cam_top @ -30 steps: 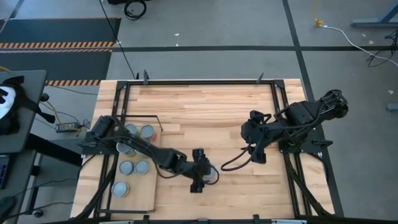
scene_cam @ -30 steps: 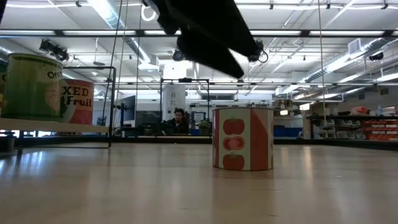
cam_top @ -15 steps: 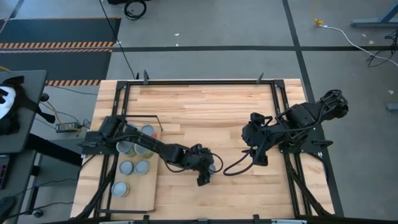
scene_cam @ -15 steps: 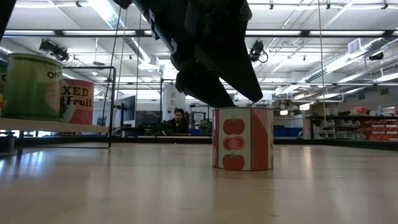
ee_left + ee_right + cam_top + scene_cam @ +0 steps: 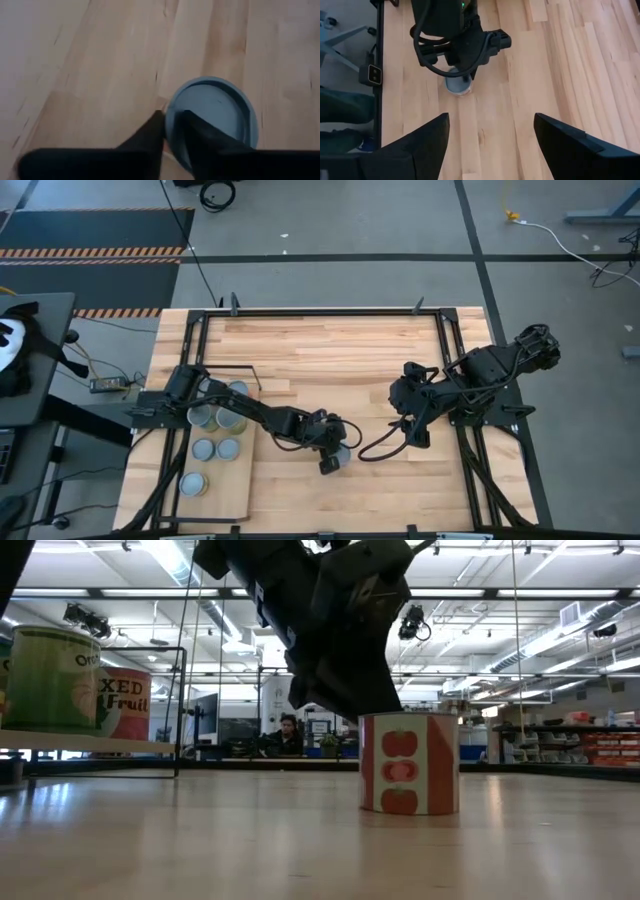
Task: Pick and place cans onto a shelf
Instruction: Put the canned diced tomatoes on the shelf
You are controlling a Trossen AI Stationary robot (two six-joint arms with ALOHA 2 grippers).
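Tabletop (image 5: 340, 360) – left gripper (image 5: 334, 459) at lone tomato can (image 5: 408, 763)

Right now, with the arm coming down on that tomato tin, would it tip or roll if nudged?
The tomato tin stands upright on a flat base, so it would probably slide, not roll. It looks squat, so unlikely to tip. Its smooth lid may be slippery for the left gripper.

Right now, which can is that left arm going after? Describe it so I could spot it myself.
Start at the shelf on the table's left side, where seven cans sit grouped. Follow the left arm out to its left gripper mid-table. Beneath it stands the lone can: red tomato label, grey lid, alone on the bare planks.
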